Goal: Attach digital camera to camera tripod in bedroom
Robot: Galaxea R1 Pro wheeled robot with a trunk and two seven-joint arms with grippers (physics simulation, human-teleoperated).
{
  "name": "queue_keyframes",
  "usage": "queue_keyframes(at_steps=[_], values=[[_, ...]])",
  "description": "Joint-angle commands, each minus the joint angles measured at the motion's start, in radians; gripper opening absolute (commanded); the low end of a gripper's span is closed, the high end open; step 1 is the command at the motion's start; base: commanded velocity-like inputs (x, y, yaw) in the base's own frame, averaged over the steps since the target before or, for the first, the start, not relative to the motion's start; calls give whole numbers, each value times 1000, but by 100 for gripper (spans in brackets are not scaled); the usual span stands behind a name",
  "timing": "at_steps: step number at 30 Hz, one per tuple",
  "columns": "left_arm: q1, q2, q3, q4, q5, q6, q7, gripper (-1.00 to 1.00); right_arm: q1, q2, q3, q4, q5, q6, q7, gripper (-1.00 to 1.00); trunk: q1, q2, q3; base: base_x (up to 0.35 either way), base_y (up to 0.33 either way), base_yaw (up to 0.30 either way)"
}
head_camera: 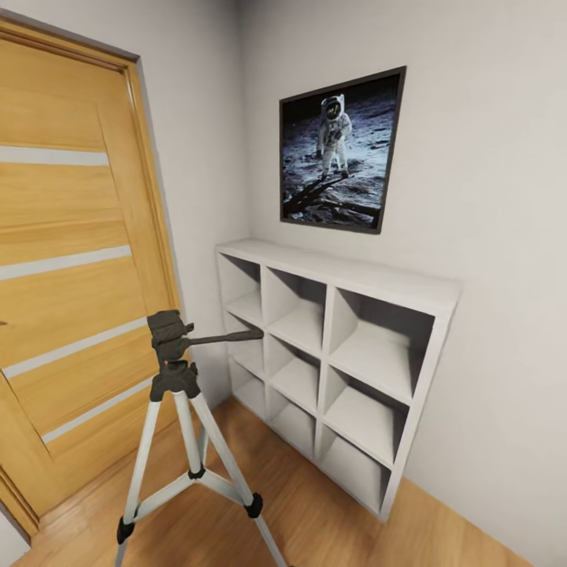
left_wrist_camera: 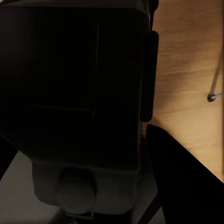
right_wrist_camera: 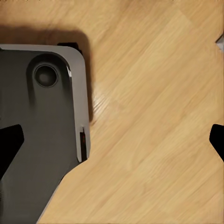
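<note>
The camera tripod (head_camera: 175, 370) stands on the wood floor at the lower left of the head view, in front of the door. It has silver legs, a black head and a pan handle pointing right. In the left wrist view a black boxy body, the digital camera (left_wrist_camera: 70, 79), sits very close and dark between the fingers (left_wrist_camera: 182, 182) of my left gripper (left_wrist_camera: 81, 144), which is shut on it. One tripod foot (left_wrist_camera: 212, 97) shows on the floor beyond. My right gripper (right_wrist_camera: 112, 140) hangs open over bare floor, with nothing between its fingertips (right_wrist_camera: 9, 144).
A wooden door (head_camera: 71, 260) fills the left side. White cube shelving (head_camera: 339, 354) stands against the right wall under a framed astronaut picture (head_camera: 340, 150). The robot's grey base (right_wrist_camera: 42, 130) shows below the right gripper. Plank floor (head_camera: 331, 528) lies between tripod and shelving.
</note>
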Motion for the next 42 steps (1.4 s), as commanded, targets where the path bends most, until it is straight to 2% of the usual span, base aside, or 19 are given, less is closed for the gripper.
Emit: queue_keyframes(at_steps=[1, 42], values=[[-1, 0, -2, 0, -1, -3, 2, -100, -1, 0, -9, 3, 9, -6, 2, 100, 1, -2, -2, 16, -23, 189], [-1, -3, -1, 0, 6, -2, 1, -100, -1, 0, -7, 3, 10, -6, 2, 100, 1, -2, -2, 4, -15, 268]])
